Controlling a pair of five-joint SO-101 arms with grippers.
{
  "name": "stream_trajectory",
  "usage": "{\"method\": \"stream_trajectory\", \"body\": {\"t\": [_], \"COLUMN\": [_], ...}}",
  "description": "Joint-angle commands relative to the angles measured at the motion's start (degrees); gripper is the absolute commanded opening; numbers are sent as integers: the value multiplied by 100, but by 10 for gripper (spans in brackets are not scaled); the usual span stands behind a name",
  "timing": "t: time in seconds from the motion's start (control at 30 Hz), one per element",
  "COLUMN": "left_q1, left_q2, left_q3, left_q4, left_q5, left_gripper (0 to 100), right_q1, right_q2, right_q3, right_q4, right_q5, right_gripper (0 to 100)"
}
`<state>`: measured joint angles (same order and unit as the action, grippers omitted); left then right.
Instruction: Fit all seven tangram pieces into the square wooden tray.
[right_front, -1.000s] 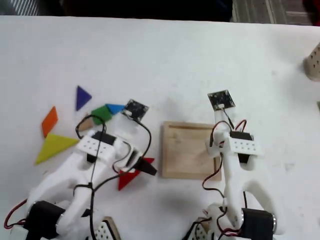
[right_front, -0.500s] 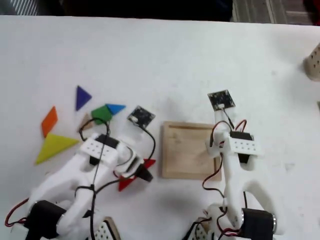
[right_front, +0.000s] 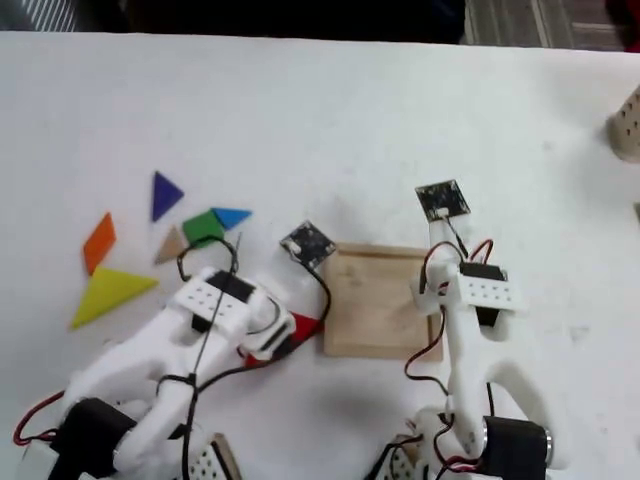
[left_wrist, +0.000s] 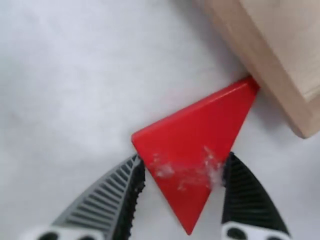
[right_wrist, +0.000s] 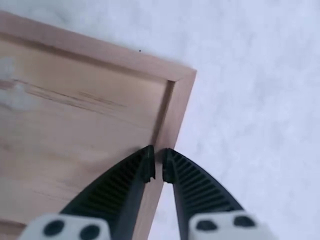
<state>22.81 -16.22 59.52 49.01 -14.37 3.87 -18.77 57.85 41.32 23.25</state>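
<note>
Holding red triangle against the tray's outer wall

- My left fingers (left_wrist: 120, 200) are clamped on the red triangle (left_wrist: 192, 150), one pad on each slanted edge, near the point that faces me.
- Its far tip touches the outside of the tray (left_wrist: 270, 55) by a corner. The piece is on the tabletop (right_front: 330, 120) side, not inside.
- My right fingers (right_wrist: 125, 185) are all but together with nothing between them, tips over the tray's rim by another corner.
- No piece sits in the tray yet. Yellow triangle (right_front: 105, 293), orange piece (right_front: 98, 240), purple triangle (right_front: 164, 194), green piece (right_front: 203, 227), blue triangle (right_front: 232, 215) and tan piece (right_front: 172, 246) lie well apart from it on the left.

Handling, my read: thin, flat, stiff and light, with a smooth glossy face. The two gripped edges converge, so squeezing could spit the piece out forwards. A grip nearer the wide part, with moderate force, looks safer. It needs lifting over the wall, since pushing would only shove the tray.

Markings: no writing or label I can read on the piece or the tray. There are just whitish scuffs (left_wrist: 190, 167) on the red face between my pads.
</note>
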Motion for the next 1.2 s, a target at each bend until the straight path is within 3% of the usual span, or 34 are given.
{"method": "stream_trajectory", "body": {"t": [0.0, 0.4, 0.7, 0.87, 1.17], "left_q1": [57, 66, 57, 57, 31], "left_q2": [119, 110, 110, 110, 110], "left_q3": [-79, -176, -220, -237, -237], "left_q4": [-35, -185, -193, -229, -281], "left_q5": [-70, -62, 369, 369, 378], "left_gripper": [198, 195, 190, 20, 41], "right_q1": [-66, -75, -75, -75, -75], "right_q2": [-48, -48, -75, -75, -84], "right_q3": [18, 18, 18, 18, 18], "right_q4": [-31, -48, -48, -48, -40], "right_q5": [26, 26, 26, 26, 26], "right_gripper": [36, 36, 35, 35, 35]}}
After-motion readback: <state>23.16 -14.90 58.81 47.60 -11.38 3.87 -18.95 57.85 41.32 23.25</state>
